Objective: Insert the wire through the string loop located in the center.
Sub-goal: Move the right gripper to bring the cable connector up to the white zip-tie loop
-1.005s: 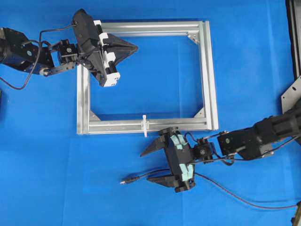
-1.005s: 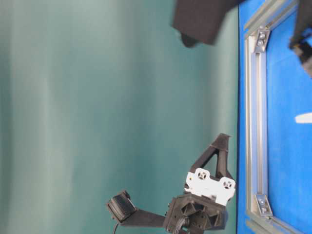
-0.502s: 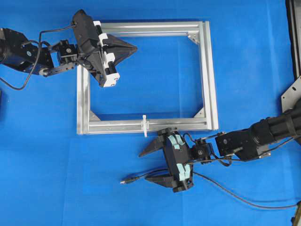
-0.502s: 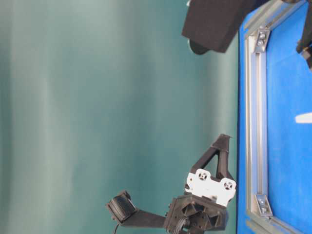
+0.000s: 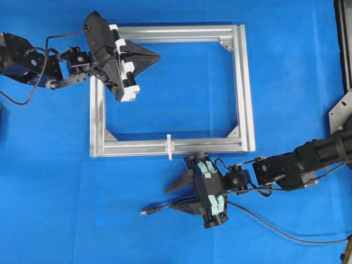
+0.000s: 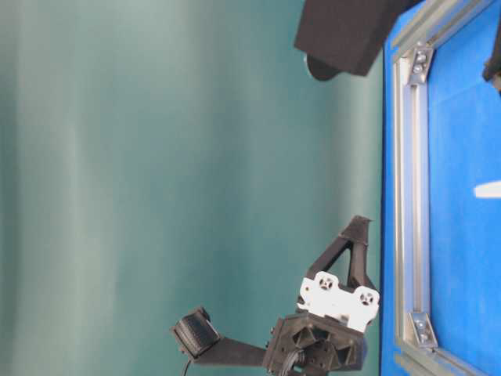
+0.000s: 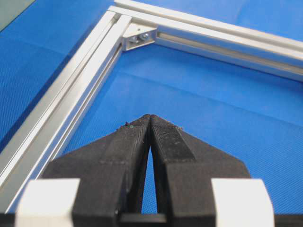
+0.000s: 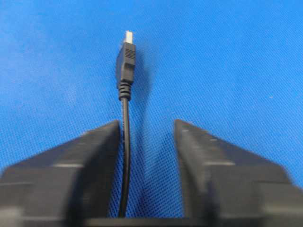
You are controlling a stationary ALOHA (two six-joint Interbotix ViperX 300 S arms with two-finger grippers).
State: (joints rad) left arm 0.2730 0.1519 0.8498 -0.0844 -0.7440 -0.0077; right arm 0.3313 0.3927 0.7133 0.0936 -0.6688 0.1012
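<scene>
The wire point(image 5: 159, 208) lies on the blue cloth in front of the frame, its plug point(image 8: 126, 61) pointing left in the overhead view. My right gripper point(image 5: 169, 198) straddles the wire just behind the plug. In the right wrist view the gripper point(image 8: 146, 124) shows a gap between its fingers, with the wire close along the left finger point(image 8: 94, 142). The white string loop point(image 5: 169, 147) sits on the frame's near bar, just above this gripper. My left gripper point(image 5: 159, 55) is shut and empty over the frame's far left corner, its tips point(image 7: 150, 116) pressed together.
The silver aluminium frame point(image 5: 242, 93) lies flat in the middle of the blue cloth. The wire trails off to the right edge point(image 5: 308, 241). Metal brackets point(image 5: 341, 110) stand at the far right. The left arm point(image 5: 27, 60) reaches in from the left.
The right gripper's fingers have narrowed markedly around the wire, and the gripper has shifted slightly left. The left gripper has not moved.
</scene>
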